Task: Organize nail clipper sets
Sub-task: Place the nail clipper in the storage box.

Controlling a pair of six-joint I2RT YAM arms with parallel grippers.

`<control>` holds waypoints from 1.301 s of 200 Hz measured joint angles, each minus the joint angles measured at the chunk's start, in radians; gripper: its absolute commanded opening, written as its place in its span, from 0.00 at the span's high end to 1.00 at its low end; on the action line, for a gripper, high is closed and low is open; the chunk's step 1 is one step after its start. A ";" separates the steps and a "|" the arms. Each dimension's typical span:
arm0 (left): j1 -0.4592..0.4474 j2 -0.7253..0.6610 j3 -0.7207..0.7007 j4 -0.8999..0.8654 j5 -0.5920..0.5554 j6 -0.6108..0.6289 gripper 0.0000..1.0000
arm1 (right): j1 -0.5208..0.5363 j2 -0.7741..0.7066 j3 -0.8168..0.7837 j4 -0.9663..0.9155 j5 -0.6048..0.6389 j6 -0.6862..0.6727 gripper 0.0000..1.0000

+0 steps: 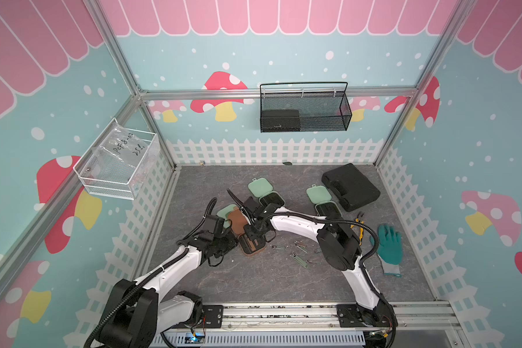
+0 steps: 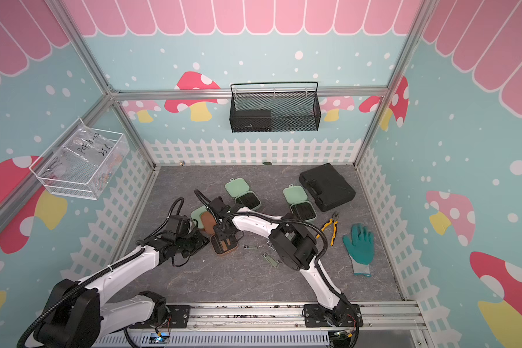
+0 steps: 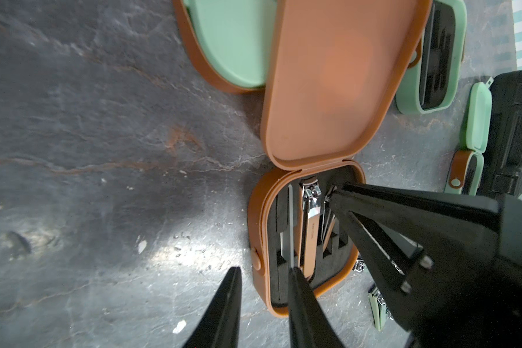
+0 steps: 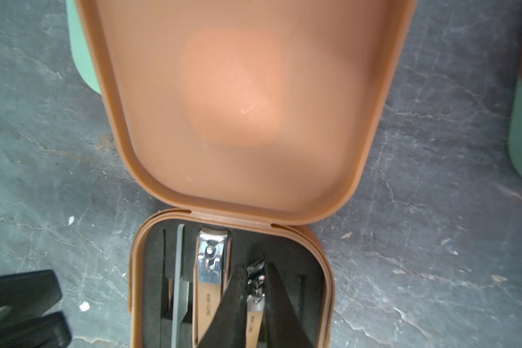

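Right hand [image 4: 255, 268] pinching small clipper [image 4: 255, 313], low inside open brown case [image 4: 238, 168]

Right claw [image 4: 255, 268] pinched narrow, left claw [image 3: 265, 271] parted, both lowered.

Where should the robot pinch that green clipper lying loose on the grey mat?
Pinch the green clipper across its narrow sides mid-length, straight down from above. It lies flat on the mat, long and slim, so its width likely suits the jaws.
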 measured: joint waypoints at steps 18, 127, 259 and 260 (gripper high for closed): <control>0.000 0.000 0.000 0.002 0.000 0.000 0.70 | 0.000 0.002 0.000 0.005 -0.003 0.000 0.88; 0.000 0.011 0.000 0.009 0.005 0.000 0.70 | -0.002 -0.089 -0.254 0.311 -0.010 0.058 0.90; -0.005 -0.023 0.000 0.005 0.016 0.000 0.72 | -0.045 -0.584 -0.438 0.212 0.069 -0.051 0.68; -0.006 -0.023 0.000 0.005 0.016 0.000 0.72 | -0.050 -0.592 -0.447 0.210 0.070 -0.054 0.68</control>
